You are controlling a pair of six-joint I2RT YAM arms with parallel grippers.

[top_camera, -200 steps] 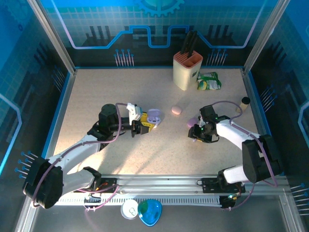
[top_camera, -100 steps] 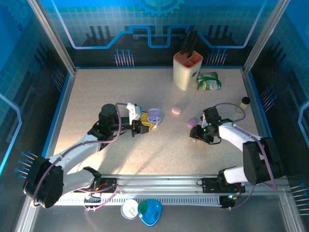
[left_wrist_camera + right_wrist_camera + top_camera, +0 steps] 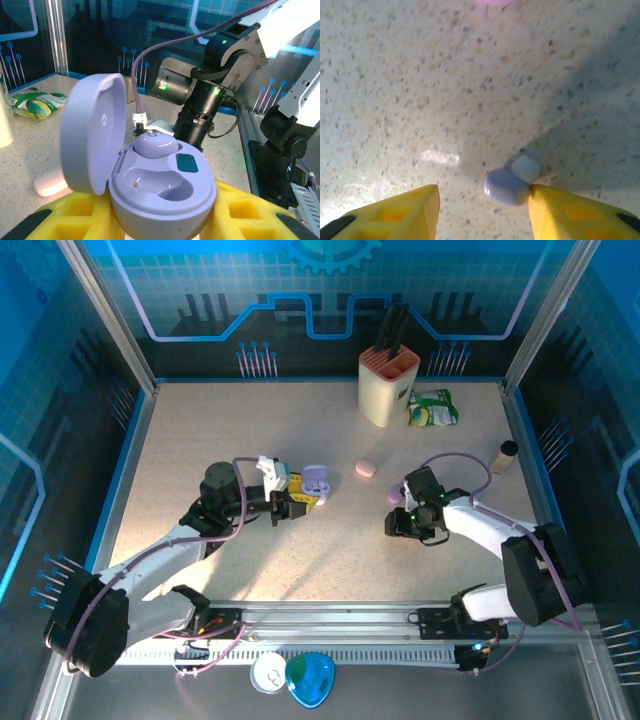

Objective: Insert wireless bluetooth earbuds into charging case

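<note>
My left gripper (image 3: 162,222) is shut on the base of a lilac charging case (image 3: 165,192), held off the table with its lid (image 3: 92,132) open. One lilac earbud (image 3: 155,146) sits in the far socket; the near socket is empty. From above, the case (image 3: 316,480) is left of centre, in the left gripper (image 3: 298,498). My right gripper (image 3: 484,197) is open, low over the table right of centre (image 3: 403,522). A second lilac earbud (image 3: 507,185) lies on the table between its fingers, touching the right finger (image 3: 555,210).
A pink pebble-shaped case (image 3: 366,468) lies mid-table and a lilac one (image 3: 396,496) sits just beyond the right gripper. A knife block (image 3: 388,385), a green packet (image 3: 433,408) and a small bottle (image 3: 505,455) stand at the back right.
The right gripper has shifted slightly left and nearer. The left gripper still holds the open case and has barely moved.
</note>
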